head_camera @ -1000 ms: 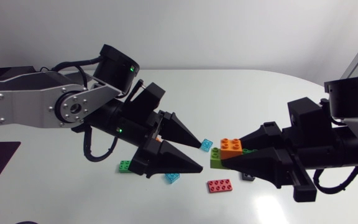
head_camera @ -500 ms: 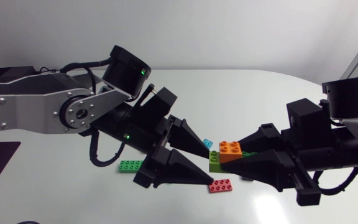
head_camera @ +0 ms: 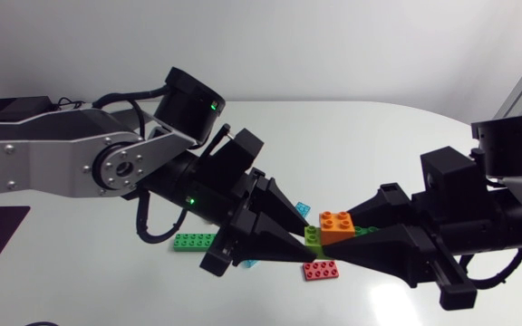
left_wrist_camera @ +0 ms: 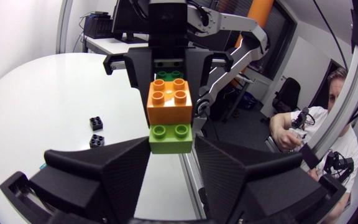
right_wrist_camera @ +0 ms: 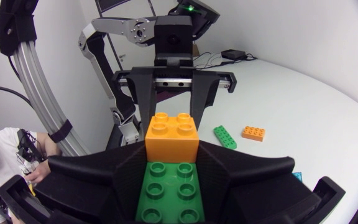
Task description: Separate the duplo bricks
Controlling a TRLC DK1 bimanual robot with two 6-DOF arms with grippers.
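A stack of three duplo bricks hangs above the table between my two grippers. In the head view the orange brick (head_camera: 336,224) is in the middle, with a light green brick (head_camera: 313,237) toward my left gripper (head_camera: 307,240) and a dark green brick (head_camera: 366,231) toward my right gripper (head_camera: 343,237). The left wrist view shows the left gripper (left_wrist_camera: 171,142) shut on the light green brick (left_wrist_camera: 170,138), and the orange brick (left_wrist_camera: 169,99) sits just beyond it. My right gripper (right_wrist_camera: 171,157) is shut on the dark green brick (right_wrist_camera: 169,190), which carries the orange brick (right_wrist_camera: 171,137).
On the table lie a red plate (head_camera: 320,270) under the grippers, a long green brick (head_camera: 196,241) and a cyan brick (head_camera: 303,209). Two small dark bricks (left_wrist_camera: 96,123) sit off to the side. An orange plate (right_wrist_camera: 253,132) lies near the long green brick (right_wrist_camera: 224,137).
My left arm has moved right to the stack, and its fingers have narrowed onto the light green brick. The right gripper and the stack have shifted slightly.
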